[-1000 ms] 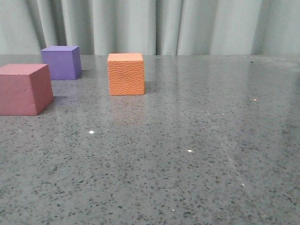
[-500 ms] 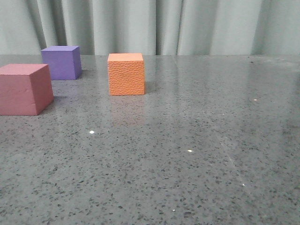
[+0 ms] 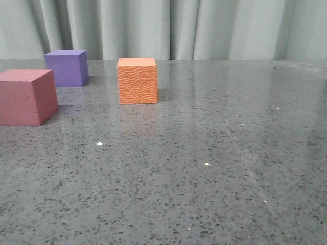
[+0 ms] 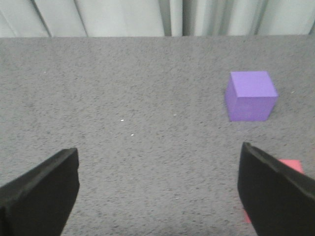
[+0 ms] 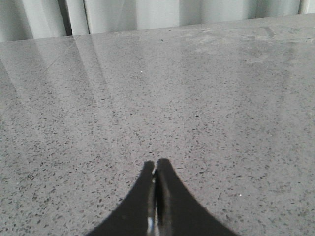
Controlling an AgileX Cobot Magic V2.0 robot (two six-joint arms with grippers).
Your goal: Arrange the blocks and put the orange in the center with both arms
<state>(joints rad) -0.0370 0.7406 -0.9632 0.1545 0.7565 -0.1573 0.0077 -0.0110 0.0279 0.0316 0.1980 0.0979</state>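
Note:
In the front view the orange block (image 3: 137,80) stands on the grey speckled table, with the purple block (image 3: 66,68) behind it to the left and the pink-red block (image 3: 26,97) at the left edge. Neither arm shows in that view. My left gripper (image 4: 157,172) is open above bare table, its black fingers (image 4: 42,194) far apart; the purple block (image 4: 251,96) lies ahead of it and a sliver of the pink-red block (image 4: 292,165) peeks past one finger. My right gripper (image 5: 156,167) is shut with nothing in it, over bare table.
A pale pleated curtain (image 3: 168,28) hangs along the table's far edge. The grey speckled tabletop (image 3: 214,168) stretches to the right of the blocks and toward the front.

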